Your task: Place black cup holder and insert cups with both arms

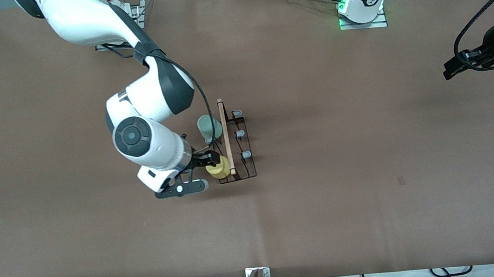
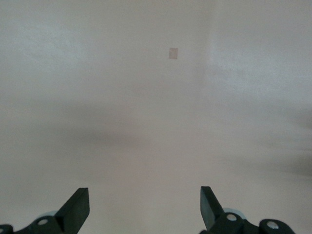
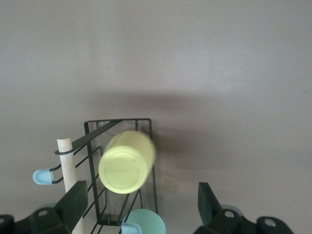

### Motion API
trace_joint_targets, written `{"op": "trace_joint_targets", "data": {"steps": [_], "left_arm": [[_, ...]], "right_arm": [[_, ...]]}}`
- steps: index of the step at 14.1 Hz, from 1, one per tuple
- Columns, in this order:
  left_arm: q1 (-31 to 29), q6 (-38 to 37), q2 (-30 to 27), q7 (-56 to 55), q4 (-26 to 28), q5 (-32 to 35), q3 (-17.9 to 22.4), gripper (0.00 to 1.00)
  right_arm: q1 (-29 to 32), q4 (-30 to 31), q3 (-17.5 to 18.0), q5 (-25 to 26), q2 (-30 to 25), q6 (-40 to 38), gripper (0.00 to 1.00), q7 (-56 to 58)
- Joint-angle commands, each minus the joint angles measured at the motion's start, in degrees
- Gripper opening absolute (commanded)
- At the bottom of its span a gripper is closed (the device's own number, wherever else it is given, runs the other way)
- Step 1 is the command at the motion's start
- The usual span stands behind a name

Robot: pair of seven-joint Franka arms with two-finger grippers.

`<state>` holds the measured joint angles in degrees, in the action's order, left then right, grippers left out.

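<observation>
1. Two cups sit upside down on the black cup holder (image 1: pixel 234 144), which stands near the middle of the table (image 1: pixel 371 166): a yellow cup (image 1: pixel 218 168) at the end nearer the front camera and a pale green cup (image 1: pixel 209 126) at the farther end, both on the prong row facing the right arm's end. Inverted on a prong, each cup stays put without being held.
2. The right gripper (image 3: pixel 139 204) is beside the yellow cup with its fingers spread and nothing between them; the cup tilts on its prong, so I judge it set down and released.
3. Three grey-tipped prongs (image 1: pixel 240 133) along the other row are bare, as is the middle prong between the two cups. No blue cup is in view.
4. The left gripper (image 2: pixel 145 209) waits over bare table at the left arm's end, fingers apart and empty.
5. No brand, label or legible writing shows on anything.
</observation>
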<state>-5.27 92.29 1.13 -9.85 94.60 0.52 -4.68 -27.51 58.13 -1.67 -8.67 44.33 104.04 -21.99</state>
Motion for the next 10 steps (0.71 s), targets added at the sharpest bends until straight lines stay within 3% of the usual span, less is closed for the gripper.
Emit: {"op": "trace_joint_targets", "data": {"steps": [1,3,5,7,10], "left_arm": [[-0.18,-0.18,0.36,0.54,-0.99,0.36,-0.15,1.0],[-0.18,-0.18,0.27,0.54,-0.99,0.36,-0.15,1.0],[-0.18,-0.18,0.28,0.54,-0.99,0.36,-0.15,1.0],[-0.18,-0.18,0.36,0.54,-0.99,0.36,-0.15,1.0],[-0.18,-0.18,0.36,0.45,-0.99,0.36,-0.15,1.0]], "right_arm": [[4.91,0.49,0.53,0.59,-4.15,-3.39,1.0,0.11],[8.86,0.49,0.45,0.76,-6.0,-6.81,1.0,0.72],[12.21,0.49,0.18,4.0,-8.02,-9.98,1.0,6.14],[13.71,0.58,-1.04,7.17,-9.96,-10.96,1.0,9.42],[17.39,4.16,-2.9,7.36,-14.34,-10.79,1.0,10.56]]}}
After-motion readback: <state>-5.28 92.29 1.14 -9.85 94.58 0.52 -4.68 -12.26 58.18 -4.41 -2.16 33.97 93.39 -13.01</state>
